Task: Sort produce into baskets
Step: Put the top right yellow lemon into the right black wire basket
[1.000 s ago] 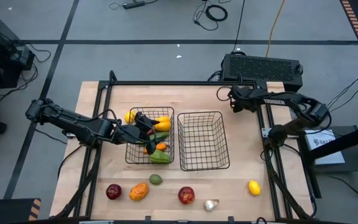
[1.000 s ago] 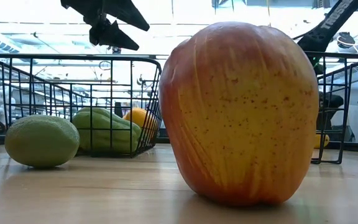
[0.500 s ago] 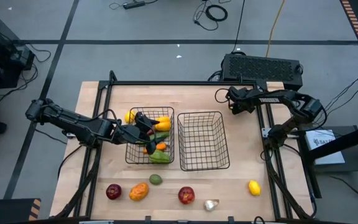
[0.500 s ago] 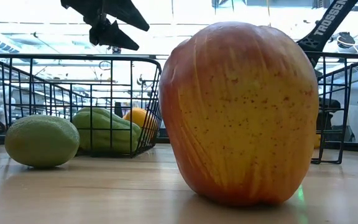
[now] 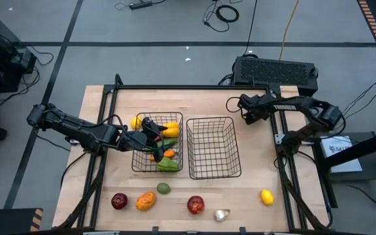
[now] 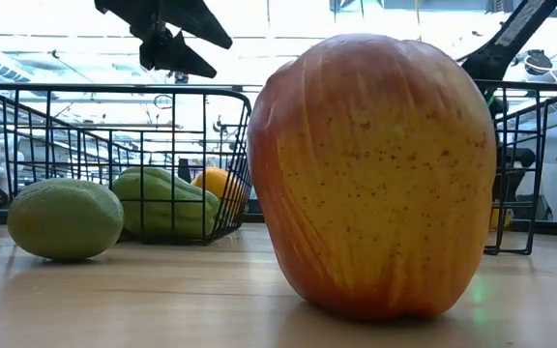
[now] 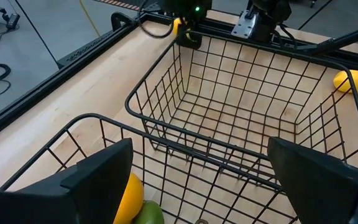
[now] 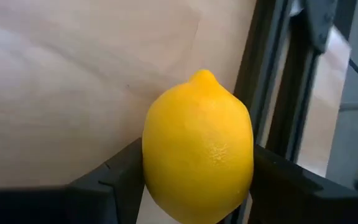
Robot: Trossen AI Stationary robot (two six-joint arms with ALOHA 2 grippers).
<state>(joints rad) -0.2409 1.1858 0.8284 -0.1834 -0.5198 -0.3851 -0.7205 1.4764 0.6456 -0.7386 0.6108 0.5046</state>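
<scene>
I'm clamping a bright yellow lemon (image 8: 197, 149) between the fingers of my right gripper (image 5: 245, 109), its nub pointing away from my wrist and its skin glossy and unmarked. I'm holding it above the table's (image 5: 253, 189) far edge, near the far right corner of the right basket (image 5: 213, 147), which is sitting bare in the middle of the table.

My left gripper (image 5: 154, 132) is hanging over the left basket (image 5: 157, 142) with its fingers (image 7: 98, 177) spread wide, gripping nothing. That basket is carrying yellow, orange and green pieces, a green pepper (image 6: 165, 201) lying at its near end. Another yellow piece (image 5: 136, 122) is lying just outside its far left corner.

Along the table's near edge I'm seeing a dark red apple (image 5: 119, 200), an orange pepper (image 5: 146, 200), a green lime-like fruit (image 5: 164, 188), a red-and-yellow apple (image 5: 195, 204), a white garlic bulb (image 5: 221, 214) and another lemon (image 5: 267, 196) towards the near right corner. That red-and-yellow apple is filling most of the low view, blocking the right basket.

Over the last second my right gripper is closing on the lemon; my left arm is staying put.
</scene>
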